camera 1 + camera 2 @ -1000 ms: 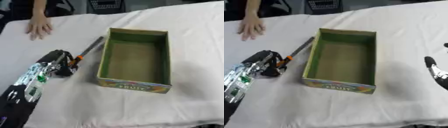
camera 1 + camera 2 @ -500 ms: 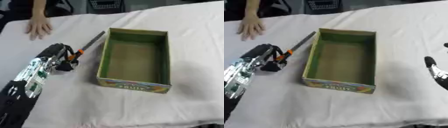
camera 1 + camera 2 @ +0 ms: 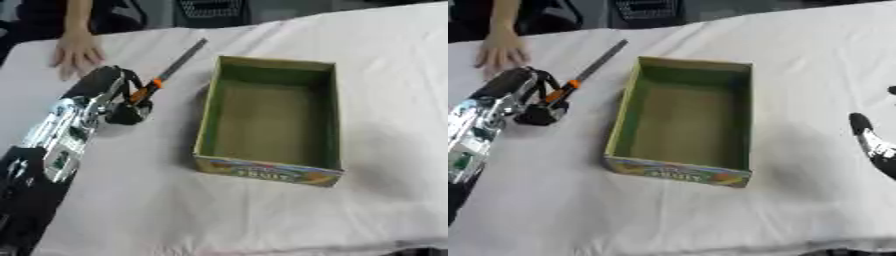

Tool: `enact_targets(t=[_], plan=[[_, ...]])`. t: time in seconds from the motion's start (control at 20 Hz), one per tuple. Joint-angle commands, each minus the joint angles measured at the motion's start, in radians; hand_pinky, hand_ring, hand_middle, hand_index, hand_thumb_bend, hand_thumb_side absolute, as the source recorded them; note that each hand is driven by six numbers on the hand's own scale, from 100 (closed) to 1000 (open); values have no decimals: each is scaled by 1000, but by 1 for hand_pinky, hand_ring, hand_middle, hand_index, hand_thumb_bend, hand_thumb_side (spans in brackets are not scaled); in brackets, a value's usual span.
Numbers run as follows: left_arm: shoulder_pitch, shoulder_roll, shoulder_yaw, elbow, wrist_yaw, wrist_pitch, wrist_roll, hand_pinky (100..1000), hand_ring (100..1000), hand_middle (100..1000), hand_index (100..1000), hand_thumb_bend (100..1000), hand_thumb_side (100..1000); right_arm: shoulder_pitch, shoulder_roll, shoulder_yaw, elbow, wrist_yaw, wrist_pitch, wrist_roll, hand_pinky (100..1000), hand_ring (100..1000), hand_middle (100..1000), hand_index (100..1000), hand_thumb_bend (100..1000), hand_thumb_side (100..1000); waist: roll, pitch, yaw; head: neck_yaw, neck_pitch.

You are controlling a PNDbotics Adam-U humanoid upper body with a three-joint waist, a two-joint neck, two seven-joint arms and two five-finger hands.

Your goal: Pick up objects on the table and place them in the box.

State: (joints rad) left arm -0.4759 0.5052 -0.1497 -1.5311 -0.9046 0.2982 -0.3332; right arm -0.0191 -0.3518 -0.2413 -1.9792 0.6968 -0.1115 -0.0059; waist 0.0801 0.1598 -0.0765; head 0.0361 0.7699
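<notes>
A long tool with an orange-and-black handle and a grey blade (image 3: 179,58) is held just left of the green cardboard box (image 3: 206,115). My left hand (image 3: 112,95) is shut on its handle, and the blade points up and away toward the box's far left corner. The box is open on top and I see nothing inside it. My right hand (image 3: 874,145) shows only at the right edge of the right eye view, fingers relaxed, away from the box.
A white cloth (image 3: 175,200) covers the table. A person's bare hand (image 3: 75,54) rests on the cloth at the far left, close behind my left hand. Dark chairs or crates stand beyond the far edge.
My left hand has carried the tool up and away from me, toward the far left side of the box. The right hand has stayed put.
</notes>
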Motion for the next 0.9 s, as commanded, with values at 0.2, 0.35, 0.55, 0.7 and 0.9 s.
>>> enact_targets(t=[0.2, 0.35, 0.55, 0.7, 0.9], plan=[[-41, 36, -8, -107, 0, -17, -18, 100, 100, 161, 255, 242, 216, 2, -22, -7, -21, 2, 0, 1, 560, 636, 701, 753, 502, 628, -5, -18, 1, 6, 0], [-55, 33, -25, -147, 6, -27, -38, 100, 100, 162, 255, 242, 217, 2, -22, -7, -21, 2, 0, 2, 560, 636, 701, 753, 502, 628, -5, -18, 0, 6, 0], [-87, 21, -54, -182, 8, -44, -66, 100, 100, 162, 254, 242, 216, 2, -22, -6, -21, 1, -1, 3, 560, 636, 701, 753, 502, 628, -5, -20, -2, 7, 0], [-115, 3, -83, -196, 8, -64, -92, 100, 100, 162, 254, 241, 217, 2, -22, -6, -21, 0, -1, 4, 560, 636, 701, 753, 501, 628, -5, -20, -4, 9, 0], [-138, -21, -114, -196, 3, -82, -117, 100, 100, 162, 255, 240, 220, 1, -22, -4, -21, -1, -2, 5, 560, 636, 701, 753, 501, 628, -5, -20, -6, 12, 0]])
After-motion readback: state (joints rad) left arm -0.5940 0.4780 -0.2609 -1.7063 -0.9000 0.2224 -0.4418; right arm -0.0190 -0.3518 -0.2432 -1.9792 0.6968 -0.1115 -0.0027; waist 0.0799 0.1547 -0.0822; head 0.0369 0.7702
